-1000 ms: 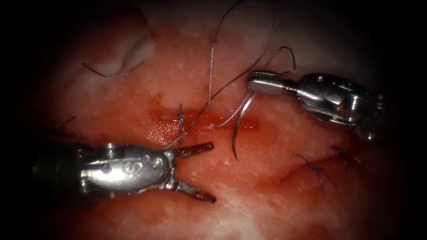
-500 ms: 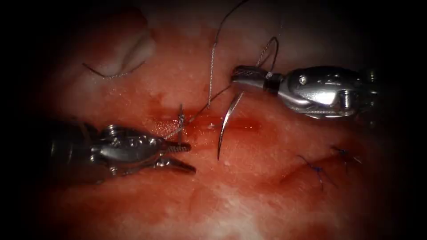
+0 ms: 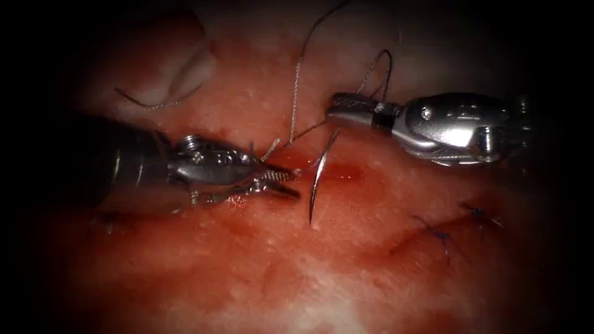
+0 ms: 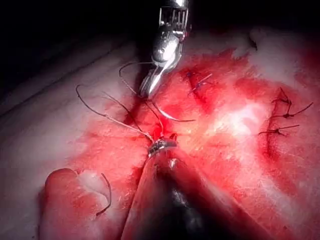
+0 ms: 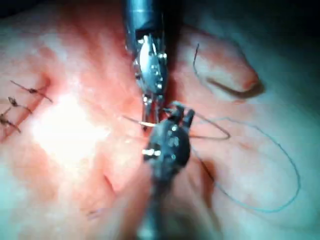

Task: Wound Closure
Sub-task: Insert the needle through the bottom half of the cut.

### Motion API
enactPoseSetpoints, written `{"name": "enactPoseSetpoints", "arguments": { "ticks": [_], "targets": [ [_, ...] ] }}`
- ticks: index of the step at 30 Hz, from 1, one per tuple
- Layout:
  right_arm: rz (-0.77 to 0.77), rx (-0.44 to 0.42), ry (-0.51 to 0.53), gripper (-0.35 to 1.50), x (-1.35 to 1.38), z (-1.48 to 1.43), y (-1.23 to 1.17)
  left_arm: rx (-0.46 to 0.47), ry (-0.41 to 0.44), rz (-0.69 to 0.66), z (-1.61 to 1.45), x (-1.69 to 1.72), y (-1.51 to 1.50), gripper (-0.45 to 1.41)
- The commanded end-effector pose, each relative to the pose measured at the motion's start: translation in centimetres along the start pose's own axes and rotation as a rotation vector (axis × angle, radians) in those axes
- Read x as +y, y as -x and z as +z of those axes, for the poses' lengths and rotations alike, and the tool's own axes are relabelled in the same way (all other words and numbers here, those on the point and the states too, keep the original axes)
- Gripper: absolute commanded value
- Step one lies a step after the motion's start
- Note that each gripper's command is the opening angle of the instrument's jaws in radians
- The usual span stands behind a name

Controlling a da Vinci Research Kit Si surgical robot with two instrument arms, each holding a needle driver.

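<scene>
Two tools are working: my right tool [image 3: 337,106] is pinching the needle [image 3: 318,179] near its thread end, tip hanging toward six o'clock above the tissue [image 3: 346,260]. My left tool [image 3: 286,184], jaws parted, is empty at nine o'clock. I judge the needle stiff and slippery, best gripped mid-curve.

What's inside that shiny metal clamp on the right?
The right end effector grips the curved steel needle near its thread end. The gripped part is hidden; the point hangs free above the red-stained tissue.
</scene>
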Motion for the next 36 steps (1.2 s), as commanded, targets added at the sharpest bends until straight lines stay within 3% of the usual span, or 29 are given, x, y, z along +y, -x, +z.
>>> {"name": "enactPoseSetpoints", "arguments": {
  "ticks": [1,6,14,21,25,27,31,36],
  "targets": [
    [0.001,0.001,-0.001,-0.35,-0.04,0.07,0.03,-0.003,0.001,0.002,0.07,-0.02,0.01,0.24],
    [0.002,0.006,0.001,-0.35,-0.03,0.07,0.03,-0.02,-0.007,0.006,0.11,-0.12,0.0,0.34],
    [-0.02,0.008,0.014,-0.35,0.03,0.15,0.04,-0.035,-0.024,-0.01,0.28,-0.39,0.1,0.32],
    [-0.036,0.009,0.03,-0.35,0.16,0.22,0.08,-0.055,0.01,-0.032,0.43,-0.52,0.18,0.25],
    [-0.058,0.002,0.042,-0.35,0.19,0.35,0.2,-0.086,0.023,-0.024,0.48,-0.43,0.28,0.17],
    [-0.073,-0.006,0.047,-0.35,0.2,0.43,0.29,-0.099,0.031,-0.028,0.47,-0.32,0.25,0.02],
    [-0.096,-0.011,0.057,-0.35,0.26,0.5,0.31,-0.134,0.055,-0.03,0.46,-0.11,0.22,-0.12],
    [-0.149,-0.03,0.072,-0.35,0.4,0.57,0.42,-0.16,0.099,-0.013,0.39,0.2,0.18,-0.12]
  ]
}}
